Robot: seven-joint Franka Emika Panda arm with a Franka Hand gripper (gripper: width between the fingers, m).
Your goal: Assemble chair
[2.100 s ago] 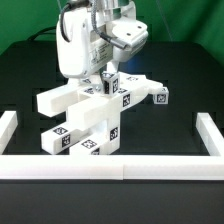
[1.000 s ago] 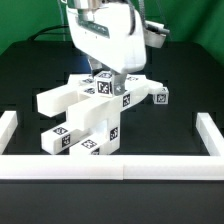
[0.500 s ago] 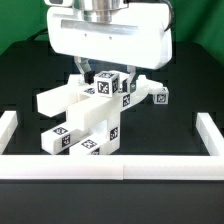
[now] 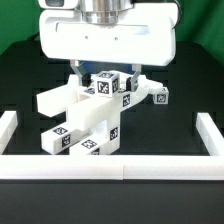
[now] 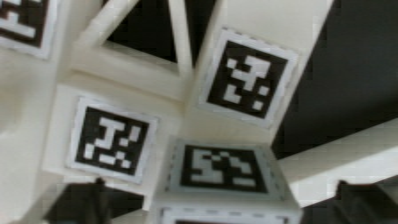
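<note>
Gripper [image 4: 106,72] has turned square-on since 2 s ago, jaws apart above the chair [image 4: 85,118].

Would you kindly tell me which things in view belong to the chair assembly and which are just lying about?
Belonging to the job:
- white blocky plastic chair parts with black-and-white square tags
- two-finger gripper, open around their top block

Just there:
- long low white border rail
- black table
</note>
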